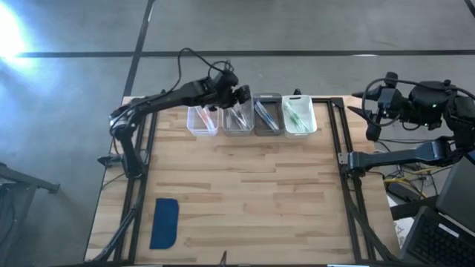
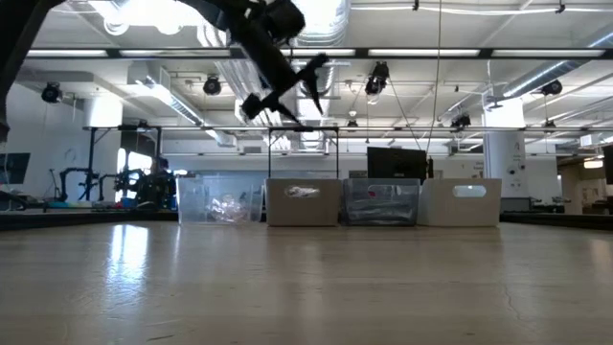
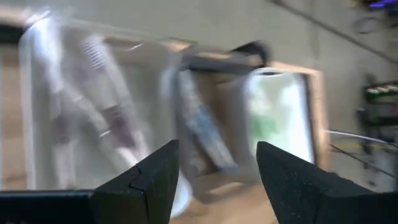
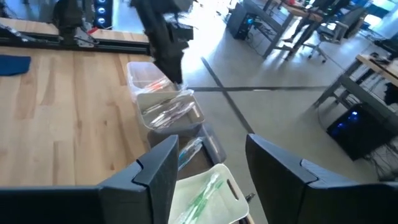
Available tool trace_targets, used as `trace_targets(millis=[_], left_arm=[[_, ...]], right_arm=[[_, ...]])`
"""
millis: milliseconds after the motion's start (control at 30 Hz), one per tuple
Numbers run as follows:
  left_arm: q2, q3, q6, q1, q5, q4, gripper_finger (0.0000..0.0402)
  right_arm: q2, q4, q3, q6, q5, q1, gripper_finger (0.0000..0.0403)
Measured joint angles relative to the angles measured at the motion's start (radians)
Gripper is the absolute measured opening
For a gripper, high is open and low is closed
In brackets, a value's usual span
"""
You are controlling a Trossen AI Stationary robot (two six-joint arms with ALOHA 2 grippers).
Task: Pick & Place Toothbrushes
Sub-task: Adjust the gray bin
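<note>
Four small bins stand in a row at the table's far edge. Each holds toothbrushes lying inside: pink ones (image 1: 202, 119), pale clear ones (image 1: 237, 119), blue ones (image 1: 267, 117) and green ones (image 1: 298, 115). My left gripper (image 1: 239, 95) hangs above the second bin, open, with nothing between its fingers (image 3: 217, 152); its wrist view looks down blurred onto the bins. My right gripper (image 1: 369, 111) waits off the table's right edge, raised and open (image 4: 208, 146), and touches nothing.
A flat dark-blue pad (image 1: 165, 222) lies near the table's front left corner. The wooden tabletop (image 1: 252, 193) between the bins and the near edge is otherwise bare. Dark frame rails (image 1: 338, 148) run along both sides of the table. Cables and gear lie beyond the right edge.
</note>
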Motion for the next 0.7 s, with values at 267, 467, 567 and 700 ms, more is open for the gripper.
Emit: trace_targets(millis=[267,467,567,700], left_arm=[[-0.141,0.000,0.168,-0.050,-0.029,0.189,0.0218],[-0.238,0.000,0.357,-0.117,-0.092,0.267,0.0218],[-0.277,0.000,0.456,-0.154,-0.121,0.267,0.0218],[-0.323,0.000,0.569,-0.197,-0.124,0.269,0.0218]], right_arm=[[0.000,0.091,0.000,-0.001,0.028,0.000,0.0153],[0.000,0.210,0.000,-0.045,0.028,0.000,0.0127],[0.000,0.241,0.000,-0.065,0.028,0.000,0.0114],[0.000,0.244,0.000,-0.131,0.028,0.000,0.0097]])
